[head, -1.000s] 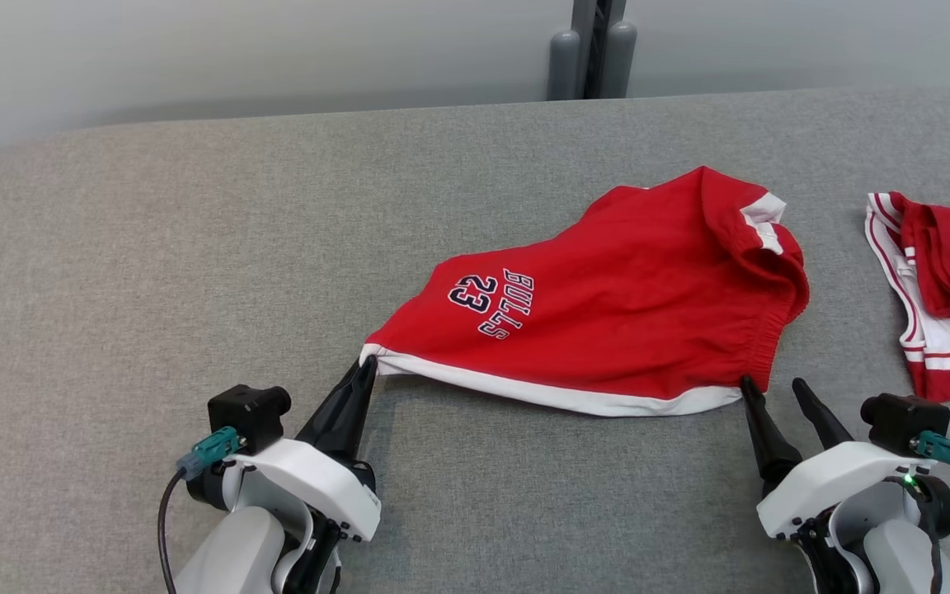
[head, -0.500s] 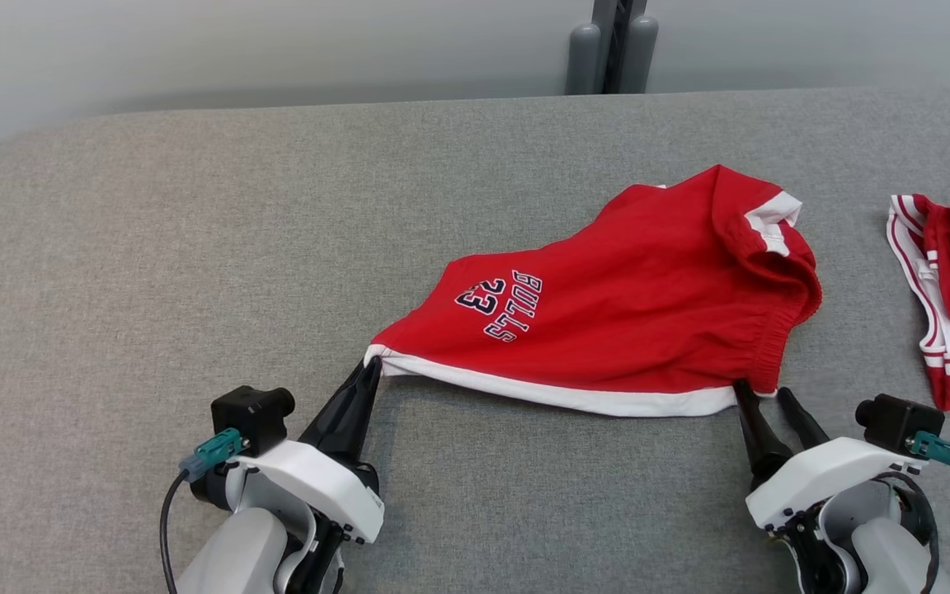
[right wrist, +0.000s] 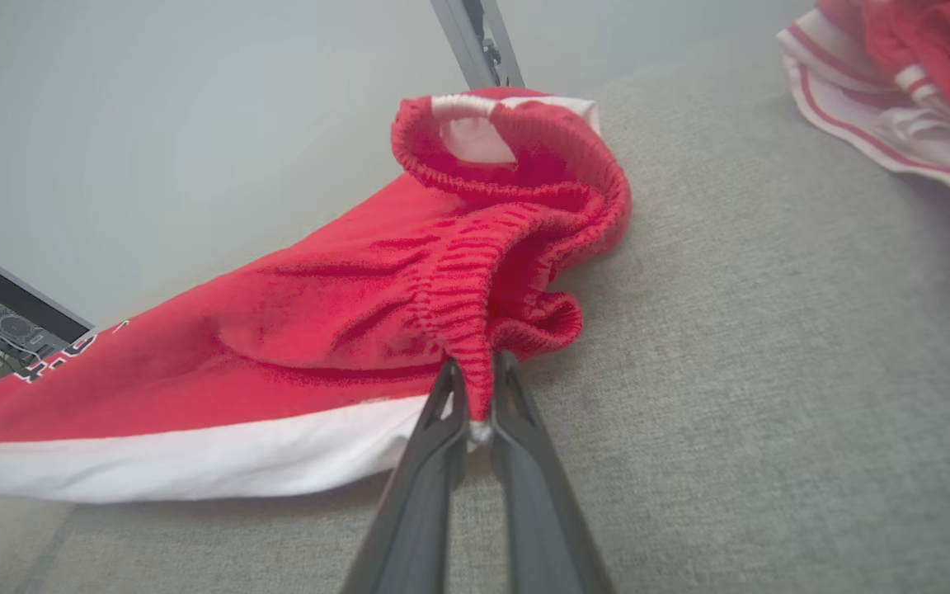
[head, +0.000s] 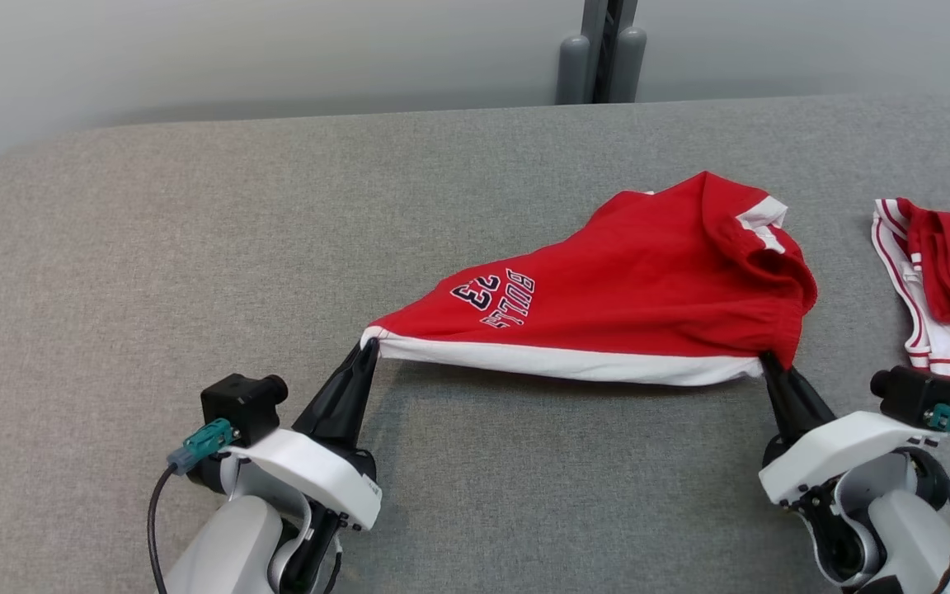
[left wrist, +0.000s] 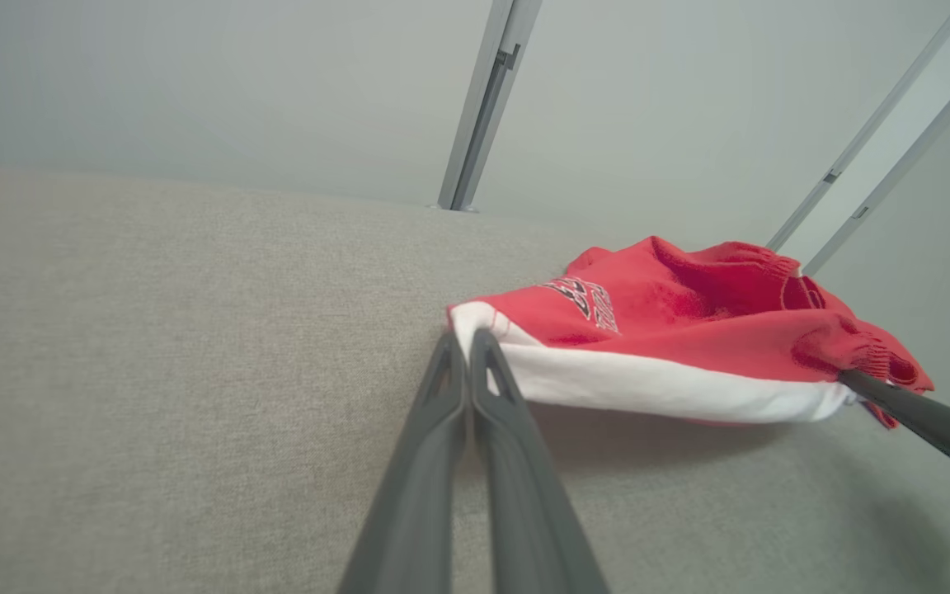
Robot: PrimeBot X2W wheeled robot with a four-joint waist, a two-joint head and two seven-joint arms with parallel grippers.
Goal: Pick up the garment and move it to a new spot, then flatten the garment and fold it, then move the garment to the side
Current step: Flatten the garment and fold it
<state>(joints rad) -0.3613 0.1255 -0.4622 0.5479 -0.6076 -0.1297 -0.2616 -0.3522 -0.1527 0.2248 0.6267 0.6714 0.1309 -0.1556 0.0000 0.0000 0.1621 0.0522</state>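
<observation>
- Gripping the shorts (head: 607,305) at their two near corners, the grippers hold the front edge stretched between them, lifted just off the grey fabric table (head: 153,247).
- Left gripper (head: 366,351): closed tight on the white hem (head: 566,361) at its left corner. In the left wrist view the fingers (left wrist: 440,396) lie pressed together with the white band pinched at their tips.
- Right gripper (head: 769,363): narrowed onto the other corner. In the right wrist view its fingers (right wrist: 430,462) squeeze the ribbed red waistband (right wrist: 458,313) and a scrap of white trim between them.
- The hem runs nearly straight from one gripper to the other, with a slight sag and a dark shadow on the table beneath it.
- Behind that raised edge the red cloth slopes back and down. The far part, with the bunched waistband opening, rests on the table toward the right rear.
- The dark "BULLS 23" print (head: 496,299) sits on the upper face, nearer the left gripper, and reads upside down from the head view.
- Overall the shorts lie right of the table's centre, close to the robot.
- A second garment (head: 945,280), red with white stripes, lies folded at the table's right edge, apart from the shorts.
- A grey post (head: 599,49) stands behind the table's far edge.
</observation>
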